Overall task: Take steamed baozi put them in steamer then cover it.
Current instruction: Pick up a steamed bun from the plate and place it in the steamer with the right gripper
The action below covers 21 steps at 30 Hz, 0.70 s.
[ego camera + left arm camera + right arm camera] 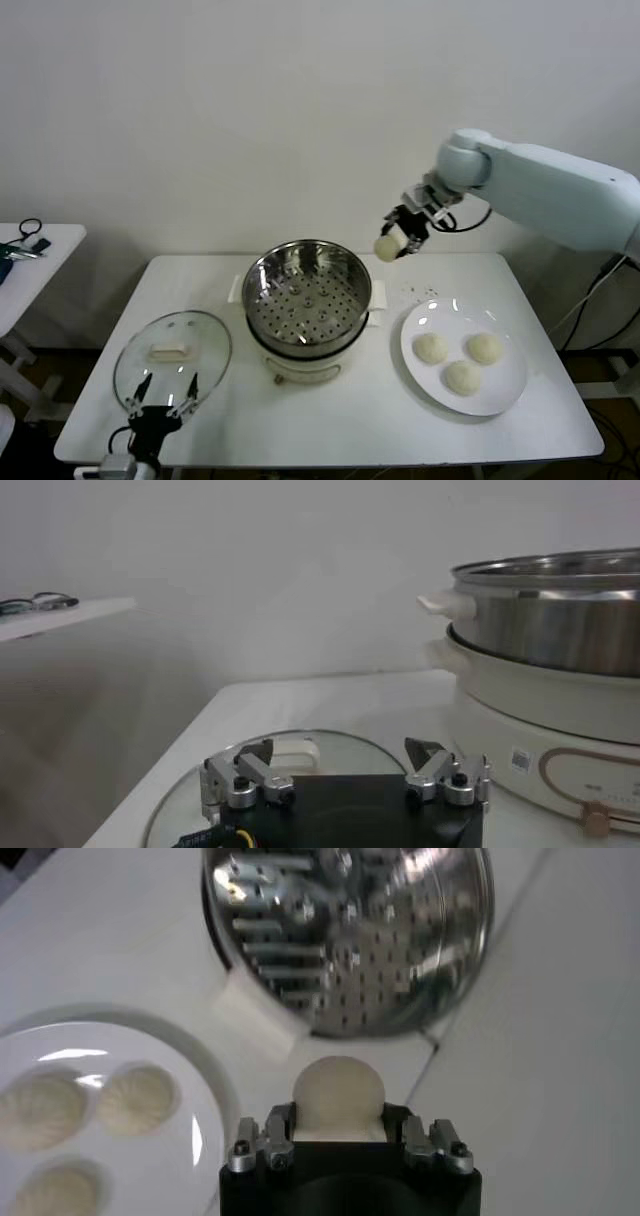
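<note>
Pinching one round cream-white bun (388, 246) in my right gripper (398, 240), I see the shiny steel steamer (306, 296) lies down-left, near.

My left gripper (165, 397) waits spread over the clear glass lid (172, 357).

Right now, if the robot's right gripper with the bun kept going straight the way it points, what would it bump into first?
Probably the steamer. In the right wrist view, the right gripper holds a baozi aimed near the basket's closer rim. Depth is unclear, so it might meet the white side handle or the table beside it first.
</note>
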### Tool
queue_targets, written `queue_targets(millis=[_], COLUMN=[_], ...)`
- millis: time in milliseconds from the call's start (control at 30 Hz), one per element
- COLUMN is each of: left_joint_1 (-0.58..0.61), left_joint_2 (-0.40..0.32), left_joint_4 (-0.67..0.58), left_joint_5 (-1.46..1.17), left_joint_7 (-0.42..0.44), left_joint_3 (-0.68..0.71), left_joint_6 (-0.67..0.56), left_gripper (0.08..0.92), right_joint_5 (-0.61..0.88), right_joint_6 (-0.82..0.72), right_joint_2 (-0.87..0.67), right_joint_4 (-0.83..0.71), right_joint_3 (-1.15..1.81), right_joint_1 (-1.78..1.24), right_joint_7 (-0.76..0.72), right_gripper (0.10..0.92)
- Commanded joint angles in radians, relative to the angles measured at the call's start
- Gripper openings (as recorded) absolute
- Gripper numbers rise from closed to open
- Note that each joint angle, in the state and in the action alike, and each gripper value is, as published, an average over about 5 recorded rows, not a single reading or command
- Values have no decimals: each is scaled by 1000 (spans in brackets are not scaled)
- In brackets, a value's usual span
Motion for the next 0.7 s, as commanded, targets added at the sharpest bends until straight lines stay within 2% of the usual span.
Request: queue_targets(millis=[33, 167, 333, 700], left_joint_1=[4, 9, 13, 1], left_joint_2=[-1, -2, -3, -3], left_joint_4=[-5, -11, -12, 5], left_joint_5=[0, -5, -10, -14], left_joint_7=[-1, -2, -5, -8], left_joint_3=[-1, -5, -9, -7], left_joint_6=[-2, -3, -7, -12], left_gripper=[823, 823, 823, 823], right_joint_5=[-123, -285, -393, -455], right_joint_6=[190, 302, 399, 462], right_joint_2=[197, 297, 390, 477], right_joint_4=[31, -174, -398, -606], right_joint_3=[-80, -21, 49, 125], right_joint_1=[61, -60, -177, -299], right_joint_7=[19, 36, 45, 69], right_gripper=[585, 585, 585, 585])
